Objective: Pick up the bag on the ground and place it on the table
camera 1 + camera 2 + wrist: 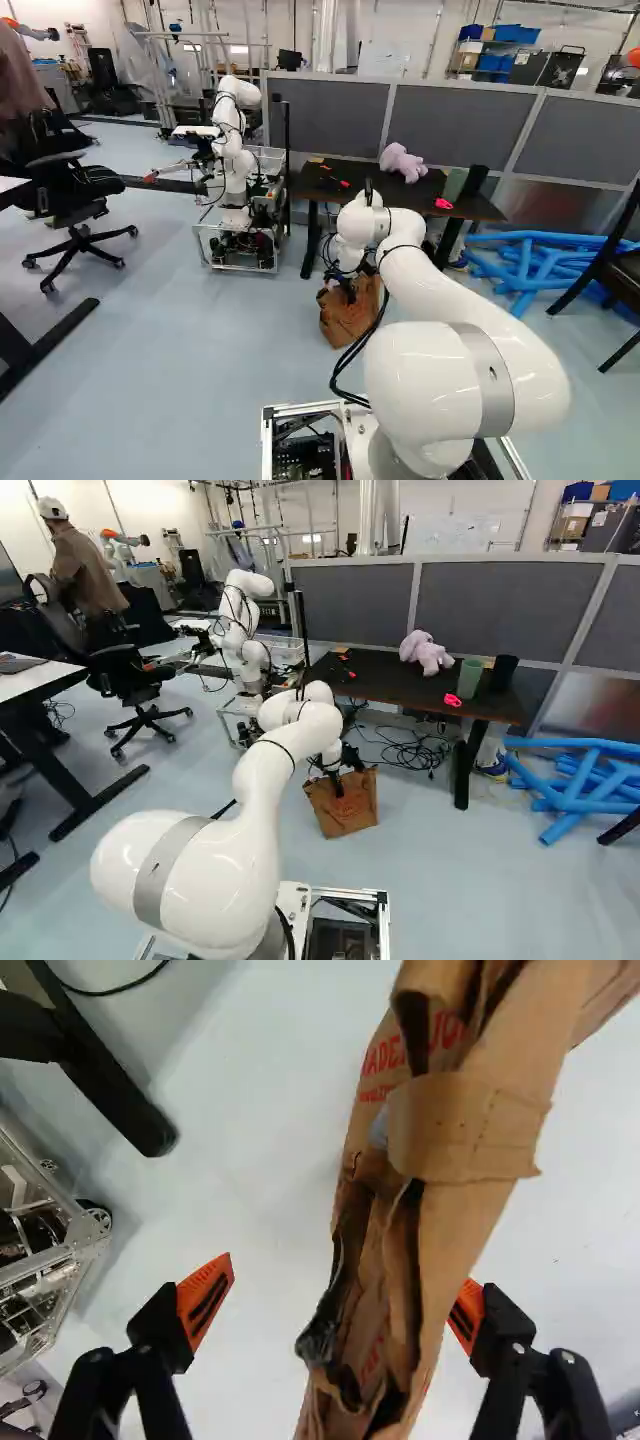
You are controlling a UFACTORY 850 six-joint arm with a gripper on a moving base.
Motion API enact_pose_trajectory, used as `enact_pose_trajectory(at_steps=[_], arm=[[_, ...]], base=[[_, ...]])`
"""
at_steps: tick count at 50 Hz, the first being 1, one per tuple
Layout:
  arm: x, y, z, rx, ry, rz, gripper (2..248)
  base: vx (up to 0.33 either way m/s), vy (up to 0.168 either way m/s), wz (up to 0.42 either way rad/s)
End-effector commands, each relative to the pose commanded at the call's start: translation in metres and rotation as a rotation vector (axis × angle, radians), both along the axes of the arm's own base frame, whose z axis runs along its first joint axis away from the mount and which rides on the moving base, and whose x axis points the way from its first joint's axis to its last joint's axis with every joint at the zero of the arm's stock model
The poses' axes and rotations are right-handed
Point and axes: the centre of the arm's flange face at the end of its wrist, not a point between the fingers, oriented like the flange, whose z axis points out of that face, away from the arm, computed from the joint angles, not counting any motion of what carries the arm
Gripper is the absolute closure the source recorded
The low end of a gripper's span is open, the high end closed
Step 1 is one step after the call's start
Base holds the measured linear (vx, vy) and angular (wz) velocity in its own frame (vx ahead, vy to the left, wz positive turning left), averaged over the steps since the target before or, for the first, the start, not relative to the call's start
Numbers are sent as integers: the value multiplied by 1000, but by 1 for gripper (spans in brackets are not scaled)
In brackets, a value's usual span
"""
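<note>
My gripper (334, 771) is low over the floor at the upper part of the brown paper bag (347, 813), which stands on the floor in front of the dark table (385, 688). In the wrist view the fingers of the gripper (346, 1290) stand wide open, with the narrow, creased top of the bag (480, 1210) between them. One orange pad (466, 1316) is right beside the bag, partly behind its paper; the other pad (205, 1300) stands well apart from it. Whether the nearer pad touches the paper I cannot tell.
On the table are a pink plush toy (427, 653), a green cup (469, 678), a black cup (503, 672) and a small pink item (452, 700). Another robot (235, 150) stands left of the table. Blue tubes (540, 262) lie right of it, and cables (410, 750) underneath.
</note>
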Motion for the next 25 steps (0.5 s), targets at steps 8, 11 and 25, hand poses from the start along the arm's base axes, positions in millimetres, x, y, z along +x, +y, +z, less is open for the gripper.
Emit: enact_pose_trajectory(at_steps=[8,11,25], arm=[[-1,-1,-6,0,-1,-2,3],[-1,-1,-7,0,-1,-2,3],[-1,-1,-7,0,-1,-2,74]], base=[[0,0,0],[0,0,0],[0,0,0]])
